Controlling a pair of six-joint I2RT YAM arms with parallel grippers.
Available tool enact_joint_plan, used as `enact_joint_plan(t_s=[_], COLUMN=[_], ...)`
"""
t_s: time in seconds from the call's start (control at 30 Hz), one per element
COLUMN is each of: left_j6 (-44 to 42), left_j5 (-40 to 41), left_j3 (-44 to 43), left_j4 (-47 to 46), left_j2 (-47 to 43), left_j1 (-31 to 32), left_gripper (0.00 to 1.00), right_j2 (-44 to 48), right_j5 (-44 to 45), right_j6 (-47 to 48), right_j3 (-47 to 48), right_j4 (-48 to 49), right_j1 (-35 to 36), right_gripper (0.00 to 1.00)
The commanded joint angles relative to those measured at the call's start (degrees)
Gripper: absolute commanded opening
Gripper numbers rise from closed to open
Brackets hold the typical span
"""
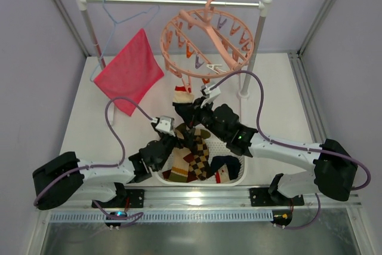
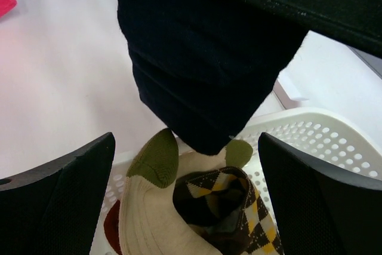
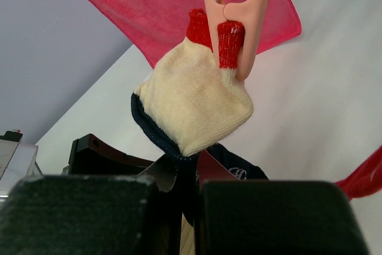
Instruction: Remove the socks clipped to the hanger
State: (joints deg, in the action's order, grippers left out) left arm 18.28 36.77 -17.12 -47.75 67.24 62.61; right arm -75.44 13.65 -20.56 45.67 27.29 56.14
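Right tool (image 3: pixel 190 174) was closed, pinching the navy lower part of a sock (image 2: pixel 203 58). Just above its fingers hung the sock's cream upper part with a red cuff. The cuff was caught in a pink clip (image 3: pixel 239 28) of the hanger (image 1: pixel 163 40). The navy part hung below the cream one.

Left tool (image 2: pixel 186 144) was wide open. The sock's navy hanging tip came down between its fingers and touched neither, with a clear gap on both sides.

Below the left tool sat the basket (image 2: pixel 322 129), its perforated rim curving past the right-hand finger. Inside it, an argyle sock (image 2: pixel 233 207) lay on an olive-toed sock (image 2: pixel 158 162).

Bare counter (image 2: pixel 59 76) stretched beyond the left-hand finger.

Beyond the right tool, a pink cloth (image 3: pixel 149 10) hung behind the sock.

From above, both tools met over the basket's far edge, just below the hanger's near rim. The hanger hung from a rail (image 1: pixel 173 1), with open counter on either side of the basket.
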Motion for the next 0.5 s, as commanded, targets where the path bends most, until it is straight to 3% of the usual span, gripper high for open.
enact_joint_plan(t_s=[0.0,0.33,0.43,0.47], left_j6=[-2.9,-6.5,-7.0,-7.1], left_j5=[3.2,5.1,6.7,7.2], left_j3=[-1.8,-3.7,-4.7,-4.8], left_j4=[-8.8,-15.4,-15.7,-15.8], left_j2=[2.3,8.7,9.9,10.6], left_j1=[0.2,0.2,0.2,0.2], left_gripper=[1.00,1.00,0.87,0.75], right_j2=[1.1,2.8,3.5,4.1], right_j5=[1.3,0.9,1.1,1.0], right_j6=[-1.3,-2.8,-2.7,-2.8], right_j3=[2.4,2.2,1.8,1.5], right_j4=[0.6,-2.9,-2.9,-2.9], right_j1=[1.0,1.3,1.5,1.6], right_gripper=[0.04,0.04,0.04,0.04])
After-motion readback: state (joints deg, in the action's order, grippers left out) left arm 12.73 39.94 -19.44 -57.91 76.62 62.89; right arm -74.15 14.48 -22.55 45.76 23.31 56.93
